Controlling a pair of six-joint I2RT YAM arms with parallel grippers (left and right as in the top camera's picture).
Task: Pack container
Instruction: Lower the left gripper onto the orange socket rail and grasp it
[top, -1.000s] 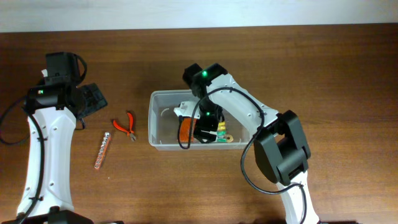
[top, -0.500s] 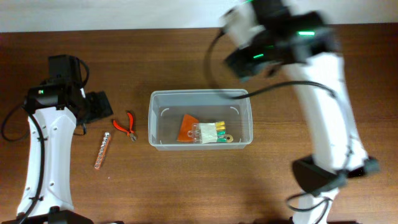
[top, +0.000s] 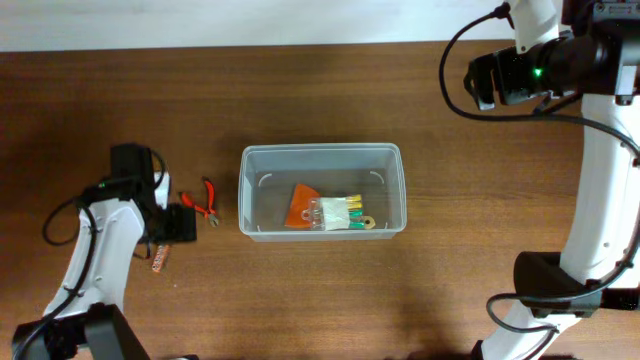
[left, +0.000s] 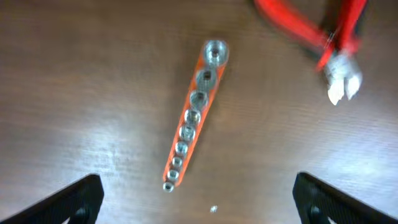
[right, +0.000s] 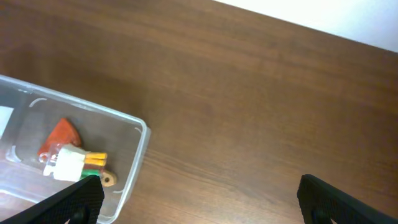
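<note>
Left of the container (top: 322, 150), the left hand (top: 180, 222) covers most of the socket rail (top: 159, 260) in the overhead view, so only the rail's lower end shows. In the left wrist view the rail (left: 191, 118) is fully visible, but the pliers (left: 311, 37) are blurred and their handles run out past the top edge. The right wrist view cuts off the container (right: 134, 168) at the left and bottom edges. The right hand (top: 490, 80), up and to the right of the container, is a dark shape there, hard to read from above.

The container is clear plastic, rectangular, with rounded corners and a thick rim. Inside lie an orange triangular piece (top: 302, 205), a white pack (top: 340, 213) with yellow and green ends, and a small brass-coloured ring (top: 369, 222) beside it. The rail is a narrow orange strip with a row of shiny metal sockets shrinking toward one end. The pliers (top: 203, 200), just left of the container, have red handles and pale metal tips.

The left hand (left: 199, 208) has its fingers spread wide with nothing between them, above the rail. The right hand (right: 199, 205) is likewise spread wide and empty.

The tabletop (top: 300, 300) is dark brown wood with visible grain; beyond the container's far side runs a white wall (top: 200, 20).
</note>
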